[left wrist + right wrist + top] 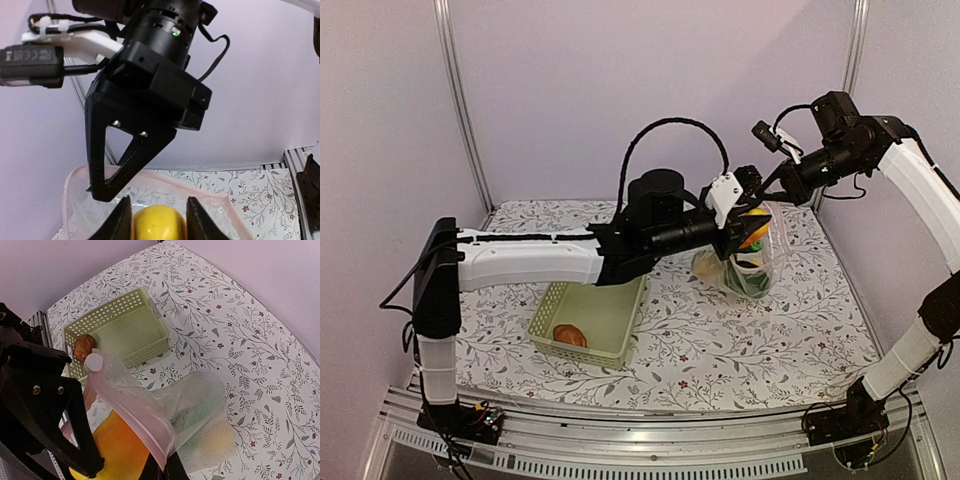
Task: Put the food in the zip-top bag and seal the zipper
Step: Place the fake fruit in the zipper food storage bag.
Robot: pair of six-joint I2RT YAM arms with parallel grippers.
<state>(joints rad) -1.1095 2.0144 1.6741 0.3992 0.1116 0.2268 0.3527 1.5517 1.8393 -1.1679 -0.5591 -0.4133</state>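
**Left gripper**: reaches across the desk, jaws clamped on a yellow-orange fruit just above the mouth of the zip-top bag.

**Right gripper**: pinches the pinkish zipper, holding the mouth raised and open.

**Bag:** stands right of centre, toward the far edge, with green and orange pieces inside.

**Basket:** the pale green basket sits left of centre and holds a reddish-brown round toy.
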